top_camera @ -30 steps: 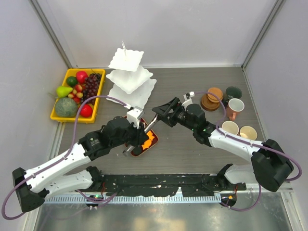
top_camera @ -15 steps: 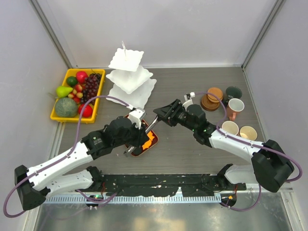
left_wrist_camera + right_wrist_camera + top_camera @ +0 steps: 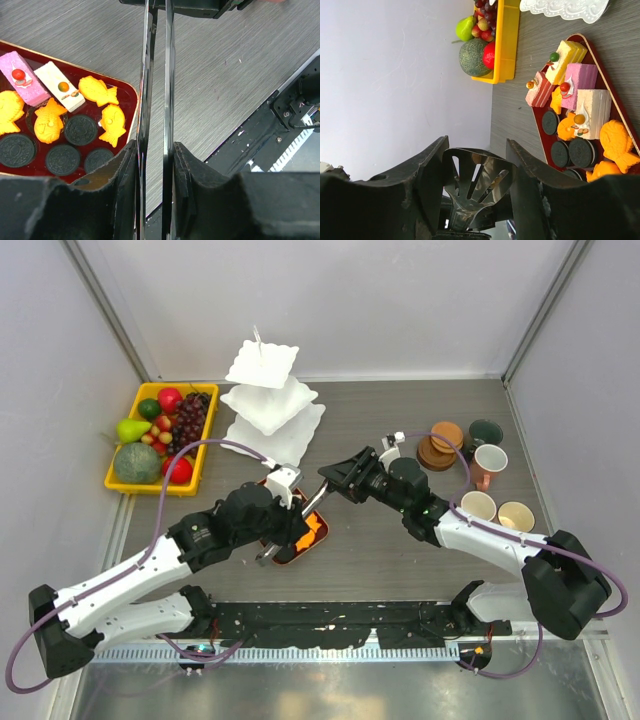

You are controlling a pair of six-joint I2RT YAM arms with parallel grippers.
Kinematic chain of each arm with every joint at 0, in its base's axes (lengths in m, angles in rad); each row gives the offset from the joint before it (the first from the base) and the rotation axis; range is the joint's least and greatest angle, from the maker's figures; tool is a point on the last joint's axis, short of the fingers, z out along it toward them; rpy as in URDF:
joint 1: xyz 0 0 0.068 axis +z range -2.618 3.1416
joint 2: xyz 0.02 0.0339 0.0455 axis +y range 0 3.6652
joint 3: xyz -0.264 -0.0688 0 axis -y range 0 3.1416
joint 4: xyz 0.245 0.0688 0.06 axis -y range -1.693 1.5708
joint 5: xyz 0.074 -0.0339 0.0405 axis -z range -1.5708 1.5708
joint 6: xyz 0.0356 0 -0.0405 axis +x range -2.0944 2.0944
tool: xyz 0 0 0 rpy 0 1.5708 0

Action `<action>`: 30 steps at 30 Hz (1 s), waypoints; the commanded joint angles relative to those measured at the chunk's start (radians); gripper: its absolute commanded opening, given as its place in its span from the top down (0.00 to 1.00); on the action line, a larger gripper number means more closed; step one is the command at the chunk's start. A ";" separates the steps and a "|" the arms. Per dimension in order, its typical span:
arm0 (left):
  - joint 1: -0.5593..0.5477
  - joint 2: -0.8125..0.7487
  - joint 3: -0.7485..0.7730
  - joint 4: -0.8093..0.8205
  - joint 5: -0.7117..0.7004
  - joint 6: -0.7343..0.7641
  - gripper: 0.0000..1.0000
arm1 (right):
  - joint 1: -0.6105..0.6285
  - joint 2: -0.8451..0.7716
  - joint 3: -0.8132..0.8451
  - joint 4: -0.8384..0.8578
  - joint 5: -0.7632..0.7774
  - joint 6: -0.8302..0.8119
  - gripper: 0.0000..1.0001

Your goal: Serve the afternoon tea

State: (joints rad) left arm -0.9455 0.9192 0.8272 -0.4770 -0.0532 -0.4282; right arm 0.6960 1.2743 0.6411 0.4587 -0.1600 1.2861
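Both on metal tongs [image 3: 169,85]: left tool [image 3: 154,152] pinches the shafts, right tool [image 3: 477,147] clamps far end; red pastry tray [image 3: 128,97] beside.

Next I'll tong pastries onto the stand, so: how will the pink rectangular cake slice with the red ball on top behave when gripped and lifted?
Small and blocky, the pink rectangular cake slice probably lifts lightly. It sits tight against the white rectangular cake slice, so the thin metal tongs may nudge that too. Its red ball topping could roll off if tilted.
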 commanded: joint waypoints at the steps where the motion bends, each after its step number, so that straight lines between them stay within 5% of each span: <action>1: 0.007 0.004 0.042 0.014 0.002 0.008 0.64 | -0.007 -0.016 -0.001 0.034 -0.012 -0.017 0.95; 9: 0.062 0.023 0.089 -0.060 0.147 -0.003 0.53 | -0.007 -0.012 -0.003 0.046 -0.027 -0.031 0.95; 20: 0.067 0.056 0.082 -0.080 0.122 0.029 0.46 | -0.007 -0.007 -0.004 0.060 -0.038 -0.019 0.95; 30: 0.065 0.060 0.076 -0.091 0.142 0.071 0.50 | -0.009 0.011 -0.012 0.081 -0.047 0.002 0.95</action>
State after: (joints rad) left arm -0.8822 0.9829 0.8768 -0.5598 0.0731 -0.3920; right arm 0.6914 1.2781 0.6262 0.4644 -0.1947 1.2675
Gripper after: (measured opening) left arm 0.505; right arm 0.522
